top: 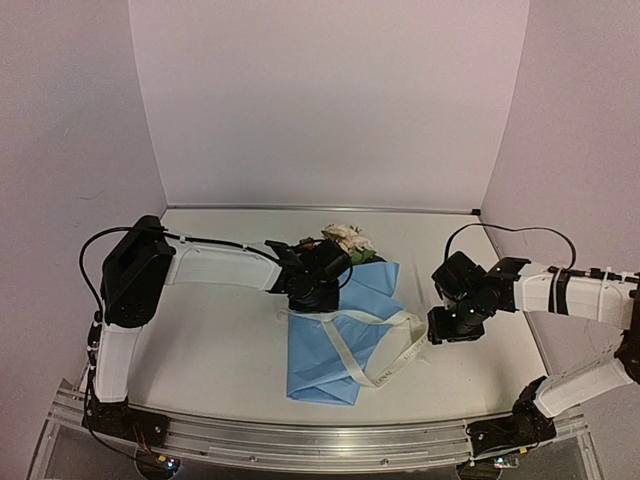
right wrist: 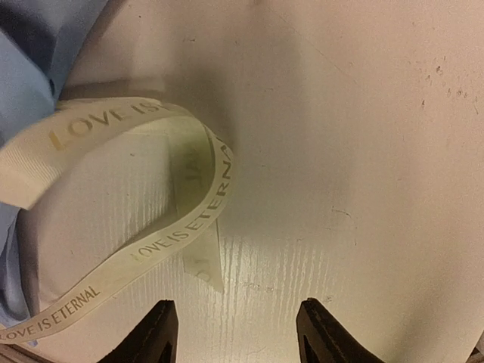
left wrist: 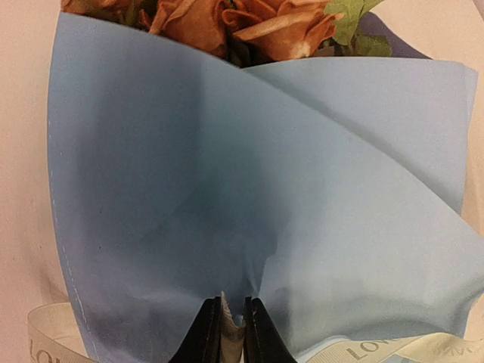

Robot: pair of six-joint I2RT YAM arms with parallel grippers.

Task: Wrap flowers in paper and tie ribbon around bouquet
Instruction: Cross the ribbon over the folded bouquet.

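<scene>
Blue paper wraps the flowers mid-bench, its long axis running 6 to 12 o'clock, blooms at 12. Left fingers pinch the ribbon. Right fingers are spread and empty above the ribbon at 4 o'clock.

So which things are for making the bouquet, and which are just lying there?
For the job: flowers, paper, ribbon.
Just there: table, cable.

White-shelled arms with bulky black joints carry thin black cables; left gripper and right gripper are matte black.
</scene>
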